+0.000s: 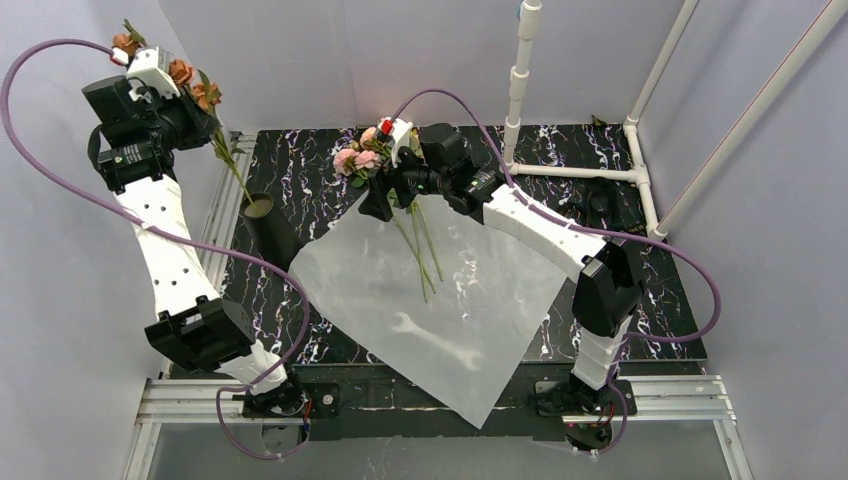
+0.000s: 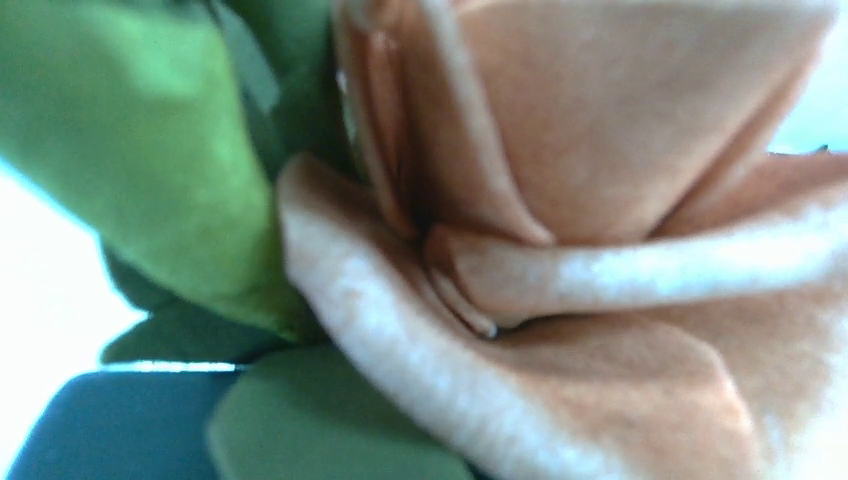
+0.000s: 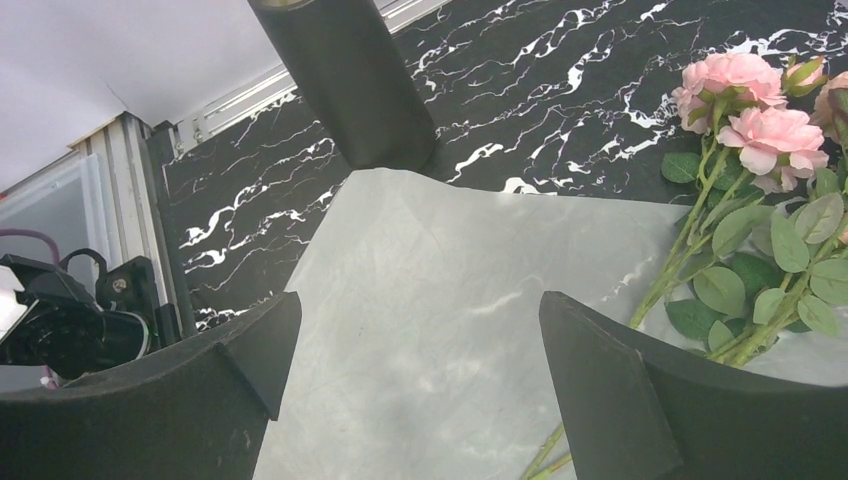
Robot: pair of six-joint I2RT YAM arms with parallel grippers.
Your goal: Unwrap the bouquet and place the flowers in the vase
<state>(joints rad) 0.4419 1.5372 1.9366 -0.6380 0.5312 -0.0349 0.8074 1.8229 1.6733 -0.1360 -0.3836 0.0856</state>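
L hand [image 1: 168,78] up high at 10 o'clock of top view, clamped tight on rust-orange roses [image 1: 183,71] w/ green leaves. One bloom fills L wrist view, so fingers can't be seen there. Thin stem hangs from blooms toward 5 o'clock, tip at mouth of vase [image 1: 266,226]; can't tell if it's inside. Vase stands upright on black marbled worktop [image 1: 620,200], w/ 10 o'clock corner of paper wrap [image 1: 450,310] right at its base. Wrap lies spread flat.

R hand [image 1: 388,196] spread wide, nothing betw. fingers, over wrap's 12 o'clock edge. Pink roses [image 1: 357,158] just beside it at 11 o'clock: blooms on bare worktop, stems running toward 5 o'clock across wrap. In R wrist view, vase at 11 o'clock, pink roses at 2 o'clock.
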